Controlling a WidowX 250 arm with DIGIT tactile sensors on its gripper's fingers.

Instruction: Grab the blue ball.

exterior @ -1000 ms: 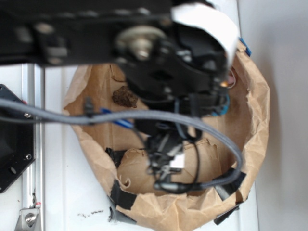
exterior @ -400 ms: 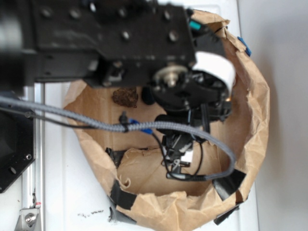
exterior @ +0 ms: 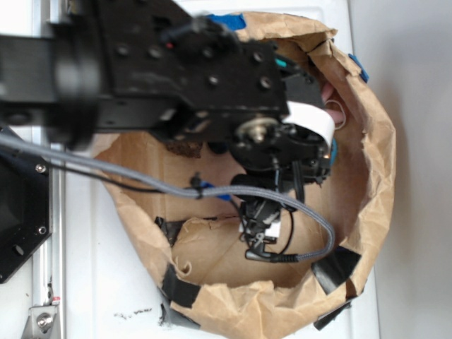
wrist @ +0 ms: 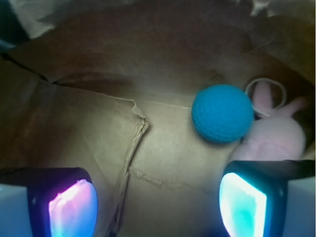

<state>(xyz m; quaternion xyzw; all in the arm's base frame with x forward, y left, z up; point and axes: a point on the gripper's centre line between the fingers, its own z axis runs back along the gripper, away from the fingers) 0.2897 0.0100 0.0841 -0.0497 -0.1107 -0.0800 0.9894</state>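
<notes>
In the wrist view the blue ball, teal and fuzzy, lies on the brown paper ahead of my gripper and right of its centre line. It touches a pink plush toy on its right. The gripper is open, its two glowing pads wide apart at the bottom corners with only paper between them. The ball sits farther out than the right pad. In the exterior view the black arm covers the gripper, and only a teal sliver of the ball shows at its right edge.
A crumpled brown paper wall rings the work area, held by black tape patches. A brown lump peeks from under the arm. A grey cable loops across the paper floor. A creased seam runs through the paper.
The arm has lowered in the exterior view, its wide black link now covering the upper left of the basin and most of the brown lump. The wrist has moved down.
</notes>
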